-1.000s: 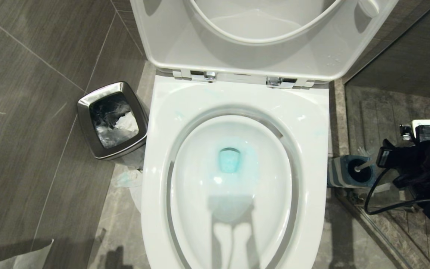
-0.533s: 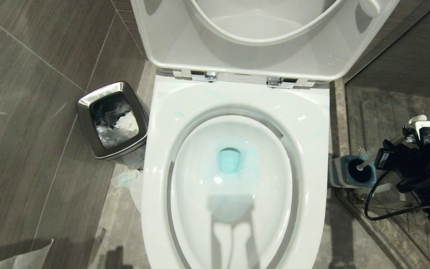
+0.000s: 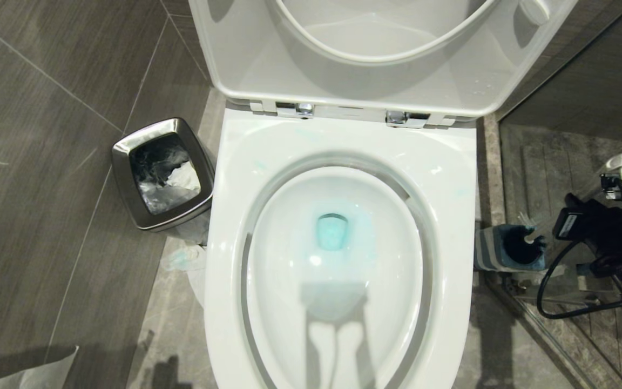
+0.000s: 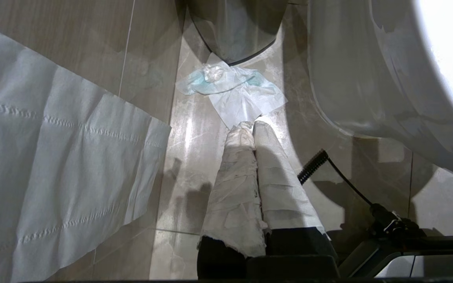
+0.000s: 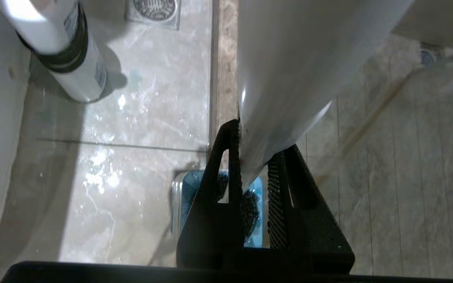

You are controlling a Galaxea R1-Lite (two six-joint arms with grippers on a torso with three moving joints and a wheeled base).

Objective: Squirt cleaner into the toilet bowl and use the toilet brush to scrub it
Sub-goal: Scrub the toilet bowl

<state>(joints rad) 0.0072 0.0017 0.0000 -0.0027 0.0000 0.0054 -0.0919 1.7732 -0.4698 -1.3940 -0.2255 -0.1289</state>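
Beside toilet bowl (image 3: 343, 162), right claw (image 5: 252, 173) clamps toilet brush (image 5: 289, 78); left claw (image 4: 250, 129) clenched.

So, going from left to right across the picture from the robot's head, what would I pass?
A sheet of white paper at the lower corner → steel waste bin → toilet bowl → blue-topped brush holder → the robot's right gripper, holding the toilet brush by its handle.

Toilet brush (image 3: 527, 238) head showing at top of holder (image 3: 492, 249); bowl front cut off.
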